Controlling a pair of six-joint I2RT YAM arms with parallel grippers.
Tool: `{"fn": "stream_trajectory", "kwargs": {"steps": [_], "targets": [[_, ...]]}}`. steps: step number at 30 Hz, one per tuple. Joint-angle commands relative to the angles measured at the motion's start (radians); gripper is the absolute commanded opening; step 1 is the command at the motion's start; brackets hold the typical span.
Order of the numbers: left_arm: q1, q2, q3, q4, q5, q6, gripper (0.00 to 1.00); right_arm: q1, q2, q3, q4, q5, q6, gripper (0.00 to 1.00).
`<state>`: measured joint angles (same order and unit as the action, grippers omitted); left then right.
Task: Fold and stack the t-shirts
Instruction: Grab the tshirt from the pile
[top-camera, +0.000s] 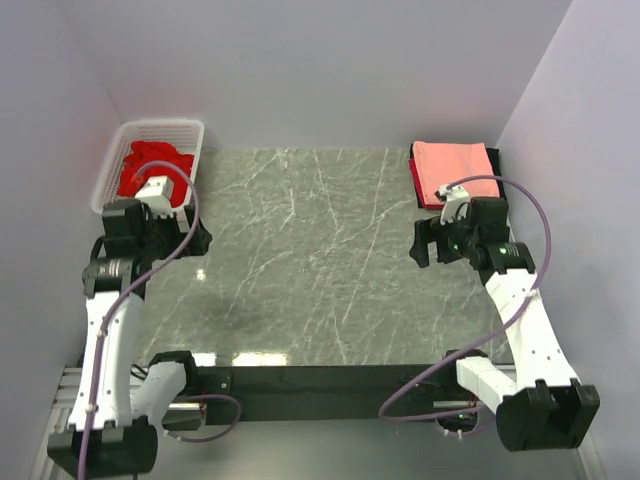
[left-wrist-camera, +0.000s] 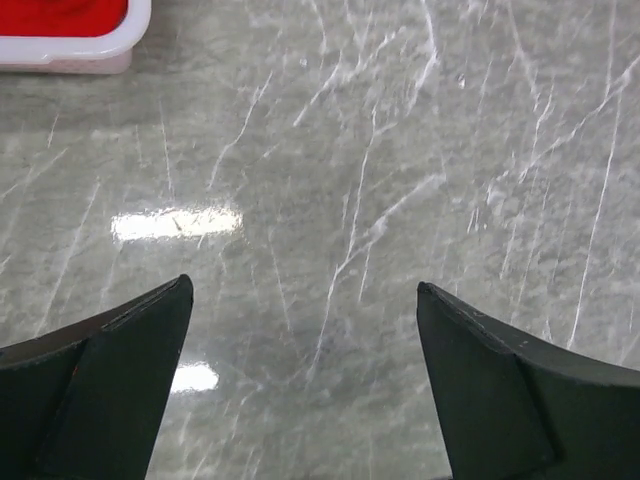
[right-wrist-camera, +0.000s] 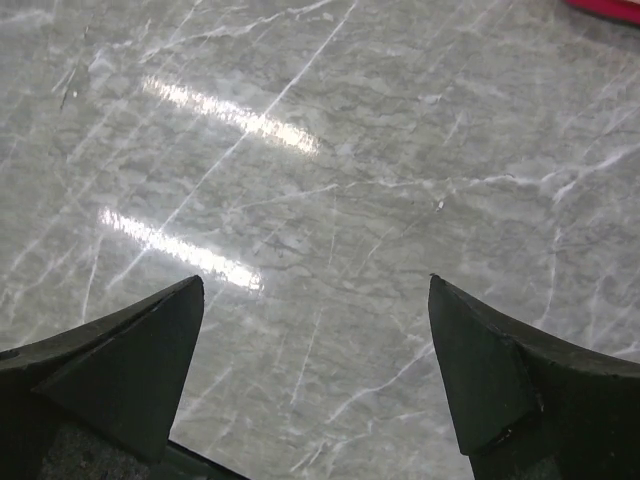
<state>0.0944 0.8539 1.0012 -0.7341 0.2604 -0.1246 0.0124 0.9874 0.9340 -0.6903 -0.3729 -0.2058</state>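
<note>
A bright red t-shirt (top-camera: 152, 166) lies crumpled in the white mesh basket (top-camera: 190, 128) at the far left; a strip of it shows at the top left of the left wrist view (left-wrist-camera: 55, 15). A folded salmon-pink t-shirt (top-camera: 455, 167) tops a stack at the far right, with black cloth (top-camera: 494, 156) and a red edge under it. My left gripper (top-camera: 198, 240) is open and empty over the table, just right of the basket. My right gripper (top-camera: 424, 244) is open and empty, in front of the stack. Both wrist views (left-wrist-camera: 302, 290) (right-wrist-camera: 315, 285) show only bare marble between the fingers.
The grey marble table (top-camera: 320, 260) has a black front rail (top-camera: 330, 378). White walls stand close on the left, back and right. The basket's rim (left-wrist-camera: 75, 50) shows in the left wrist view. A red cloth edge (right-wrist-camera: 610, 8) shows at the top right of the right wrist view.
</note>
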Motion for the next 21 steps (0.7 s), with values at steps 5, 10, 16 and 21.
{"fn": "stream_trajectory", "kwargs": {"steps": [5, 10, 16, 21], "targets": [[0.039, 0.374, 0.399, -0.004, 0.011, 0.063, 1.00, -0.008, 0.158, 0.169, 0.061, 0.058, 0.086, 0.99], [0.097, 0.684, 0.705, 0.025, -0.023, 0.048, 0.99, -0.006, 0.313, 0.268, 0.038, 0.000, 0.042, 0.99], [0.156, 1.032, 1.012, -0.004, -0.076, 0.037, 0.97, -0.006, 0.505, 0.429, -0.001, -0.040, 0.023, 1.00], [0.176, 1.259, 1.155, 0.002, -0.110, 0.068, 0.82, -0.006, 0.646, 0.558, -0.038, -0.066, 0.029, 1.00]]}}
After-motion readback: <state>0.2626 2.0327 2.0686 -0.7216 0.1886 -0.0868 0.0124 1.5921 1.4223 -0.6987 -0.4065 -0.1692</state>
